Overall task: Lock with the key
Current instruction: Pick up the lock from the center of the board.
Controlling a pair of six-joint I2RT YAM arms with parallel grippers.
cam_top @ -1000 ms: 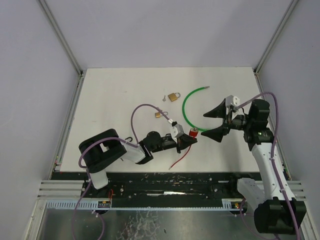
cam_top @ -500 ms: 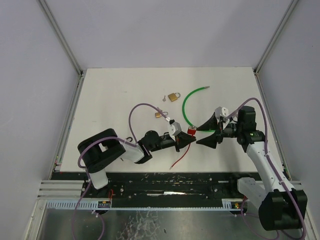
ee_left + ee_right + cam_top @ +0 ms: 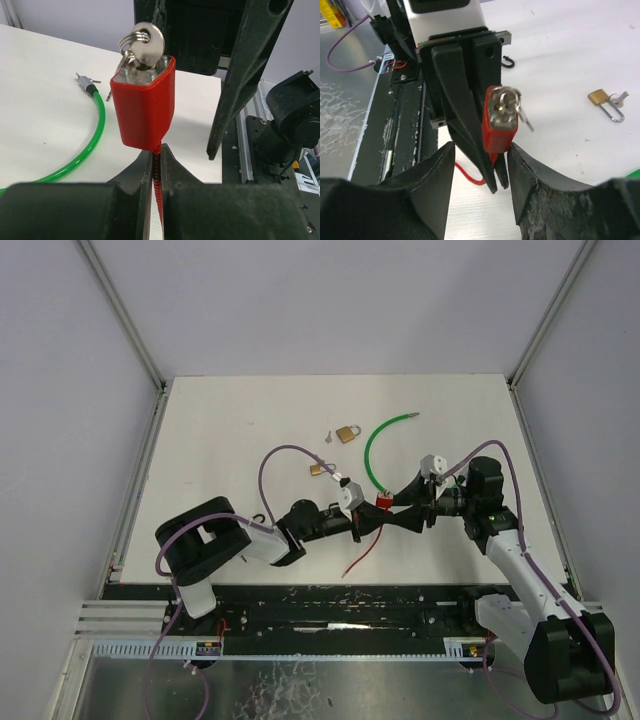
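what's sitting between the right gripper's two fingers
The red padlock, key in its end, held up by the left gripper pinching its red cable. The right wrist view shows it.

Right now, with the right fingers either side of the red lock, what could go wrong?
1. The right fingers flank the red lock at its body, below the key. Closing there may pinch the body, not the key.
2. The left fingers hold only the thin red cable under the lock, so turning the key could twist or tip it.
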